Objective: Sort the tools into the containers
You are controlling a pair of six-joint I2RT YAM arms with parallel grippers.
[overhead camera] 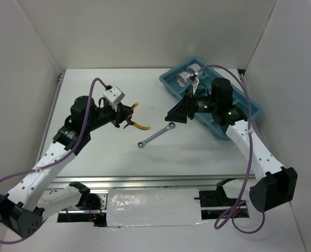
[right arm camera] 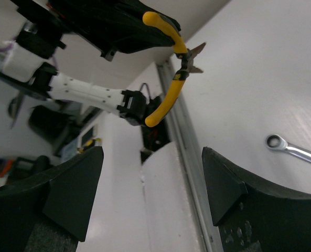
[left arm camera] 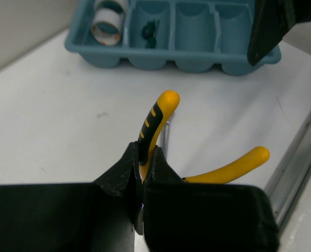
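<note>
As we look down from the top view, the left gripper [overhead camera: 125, 118] is clamped on the yellow-handled pliers [overhead camera: 138, 125] near the middle of the counter [overhead camera: 92, 157]. The teal tray [overhead camera: 252, 107] lies toward 2 o'clock from them, well apart. The silver wrench [overhead camera: 156, 135] rests flat on the counter between the arms, its long axis running from 8 to 2 o'clock. It sits at about 7 o'clock from the right gripper [overhead camera: 177, 113], which we judge the nearer of the two. In the left wrist view, the fingers [left arm camera: 121, 170] pinch one handle of the pliers [left arm camera: 158, 113], with the other handle splayed toward 3 o'clock. The tray [left arm camera: 82, 44] crosses the top at 12 o'clock, with tape rolls [left arm camera: 107, 26] in its left end compartment and green screwdrivers [left arm camera: 151, 32] in the next. In the right wrist view, that gripper [right arm camera: 152, 184] stands wide with nothing between its fingers. The pliers [right arm camera: 171, 79] hang at 12 o'clock, seemingly clear of the counter, and the wrench [right arm camera: 294, 149] lies toward 3 o'clock. We judge the carry must go toward the tray.
</note>
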